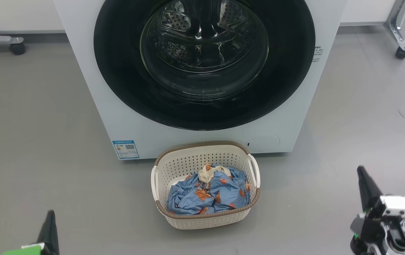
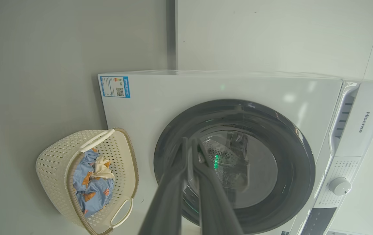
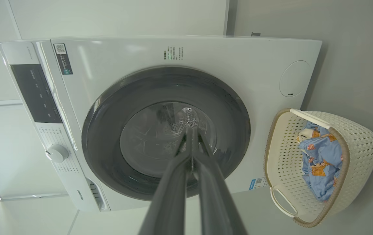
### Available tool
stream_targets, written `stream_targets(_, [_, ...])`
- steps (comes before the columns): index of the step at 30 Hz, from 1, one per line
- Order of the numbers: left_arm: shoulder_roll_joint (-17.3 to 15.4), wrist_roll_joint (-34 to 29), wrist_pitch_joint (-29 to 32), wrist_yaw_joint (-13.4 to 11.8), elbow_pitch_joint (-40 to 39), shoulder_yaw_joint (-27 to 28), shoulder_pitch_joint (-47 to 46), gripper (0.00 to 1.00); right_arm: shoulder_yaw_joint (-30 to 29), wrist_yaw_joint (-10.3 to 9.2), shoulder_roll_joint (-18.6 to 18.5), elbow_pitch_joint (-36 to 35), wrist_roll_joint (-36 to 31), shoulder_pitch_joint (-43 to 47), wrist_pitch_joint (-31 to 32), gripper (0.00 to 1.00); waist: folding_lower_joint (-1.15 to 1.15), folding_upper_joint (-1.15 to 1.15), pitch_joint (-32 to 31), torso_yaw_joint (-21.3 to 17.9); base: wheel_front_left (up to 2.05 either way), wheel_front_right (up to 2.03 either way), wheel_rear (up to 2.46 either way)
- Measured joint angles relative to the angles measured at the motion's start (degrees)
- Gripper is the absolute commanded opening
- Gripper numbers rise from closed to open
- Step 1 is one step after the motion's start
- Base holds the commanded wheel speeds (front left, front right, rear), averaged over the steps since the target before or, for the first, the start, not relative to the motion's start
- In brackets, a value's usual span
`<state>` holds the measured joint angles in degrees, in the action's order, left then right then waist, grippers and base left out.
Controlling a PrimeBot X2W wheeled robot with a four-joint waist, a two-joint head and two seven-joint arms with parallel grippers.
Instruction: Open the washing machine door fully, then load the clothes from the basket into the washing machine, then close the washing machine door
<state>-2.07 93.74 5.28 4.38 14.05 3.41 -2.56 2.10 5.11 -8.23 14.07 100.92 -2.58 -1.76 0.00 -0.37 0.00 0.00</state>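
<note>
- The door [image 1: 204, 53] lies shut, flush with the front of the washer [image 1: 145, 138]; its black rim makes an unbroken ring and the steel drum shows only through the glass bowl.
- The basket [image 1: 202, 219] stands on the grey floor [image 1: 28, 141] just in front of the washer's base, below the door and a little right of the blue label [image 1: 125, 149].
- The clothes [image 1: 209, 196] are all in the basket: a crumpled blue printed heap with a small cream piece on top. Nothing lies on the floor or in the drum.
- The left gripper [image 2: 189, 143] has its fingers pressed nearly together, with only a thin slit between them, and holds nothing. In the head view it sits low at the left, well apart from the basket and door.
- The right gripper [image 3: 191, 130] has its fingers pressed together and is also empty. It sits low at the right in the head view, likewise well clear of everything.
- Both wrist views look straight at the door from a distance, so neither arm touches the washer.
- Judgement: none of the task is done. Opening the door, moving the clothes across and closing the door are all left.
- The door comes first. I cannot make out a handle or catch on the rim.
</note>
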Motion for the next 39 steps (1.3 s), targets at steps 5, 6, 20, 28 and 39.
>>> stream_targets(5, [0.6, 0.0, 0.0, 0.0, 1.1, 0.0, 1.2, 1.0, 0.4, -0.13, 1.1, 1.2, 0.0, 1.4, 0.0, 1.0, 0.0, 0.0, 0.0, 0.0, 0.0, 0.0, 0.0])
stream_targets(6, [0.6, 0.0, -0.1, 0.0, 1.0, 0.0, 1.2, 1.0, 0.3, -0.13, 1.1, 1.1, 0.0, 1.4, 0.0, 1.0, 0.0, 0.0, 0.0, 0.0, 0.0, 0.0, 0.0])
stream_targets(20, [0.5, -0.6, -2.2, 0.1, -0.6, 0.2, 1.0, 1.0, 1.2, -0.05, 1.4, 0.0, -0.7, 0.8, -0.6, 1.0, 0.0, 0.0, 0.3, 0.1, 0.0, 0.0, 0.0])
stream_targets(28, [0.0, -3.8, -3.8, 0.3, -2.2, 0.1, 0.9, 1.0, 2.3, 0.07, 1.4, -0.9, -3.6, -0.4, -1.5, 1.0, 0.0, 0.0, 0.6, 0.1, 0.0, 0.0, 0.0])
stream_targets(39, [-1.8, -8.2, -6.1, 0.5, -4.3, -1.4, 0.4, 1.0, 4.8, 0.21, 0.8, -1.6, -8.2, -1.7, -2.9, 1.0, 0.0, 0.0, 0.9, 0.1, 0.0, 0.0, 0.0])
